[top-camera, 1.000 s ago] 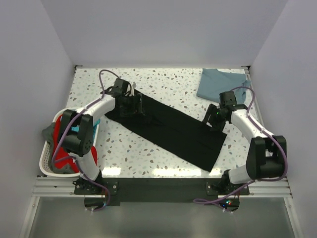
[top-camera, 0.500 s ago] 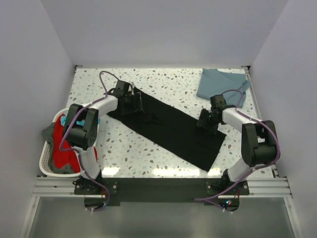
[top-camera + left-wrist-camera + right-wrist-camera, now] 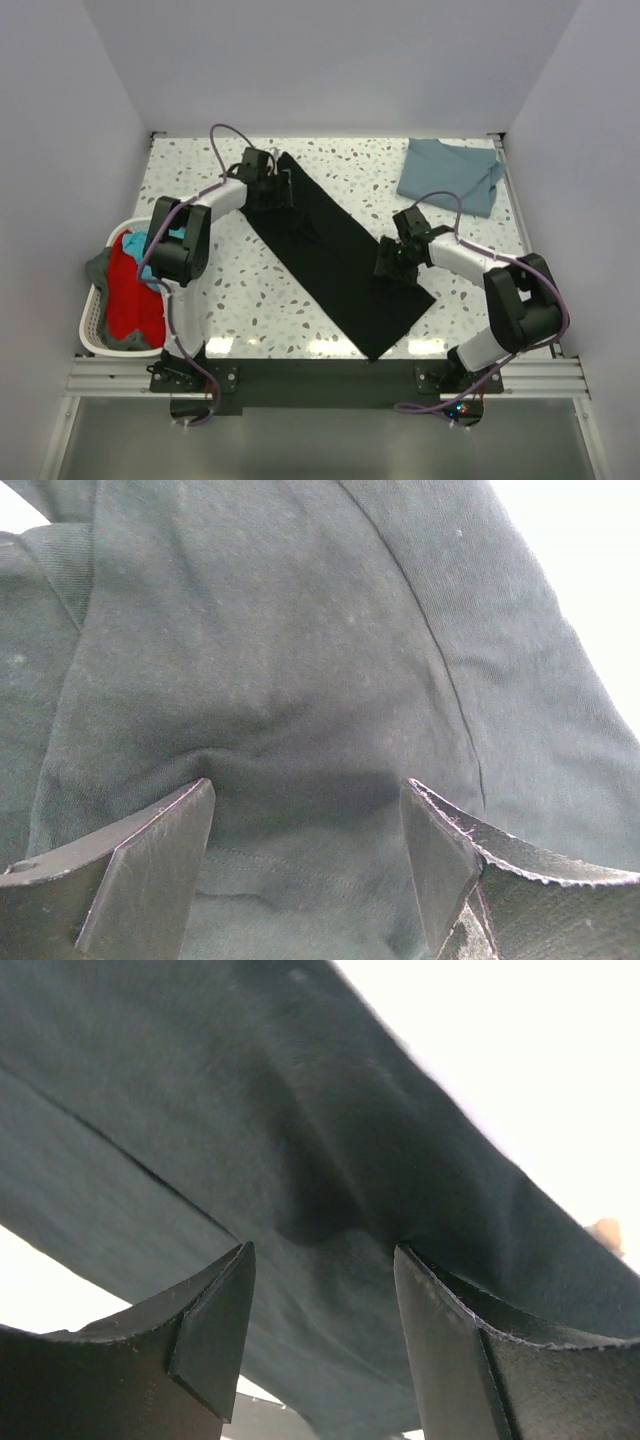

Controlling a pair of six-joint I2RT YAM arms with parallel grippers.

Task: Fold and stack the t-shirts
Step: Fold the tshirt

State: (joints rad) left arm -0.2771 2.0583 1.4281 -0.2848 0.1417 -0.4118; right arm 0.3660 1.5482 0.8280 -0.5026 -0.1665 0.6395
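Left jaws: spread wide, clamping nothing, tips pressed on black t-shirt [image 3: 335, 265], far end; right jaws: parted, likewise, near end. Shirt diagonal across surface [image 3: 230, 285]. Handling: press evenly, drag both ends together, avoid bunching. Slate-blue t-shirt [image 3: 450, 175]: far right corner.

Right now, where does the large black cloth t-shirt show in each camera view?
Top external: the large black cloth t-shirt is a long folded strip lying diagonally, from upper left to lower right of the table.
Left wrist: the t-shirt fills almost the whole picture.
Right wrist: the t-shirt is a dark band from upper left to lower right.
Shared landmark: the pale speckled table, seen as bright white at top right in both wrist views.
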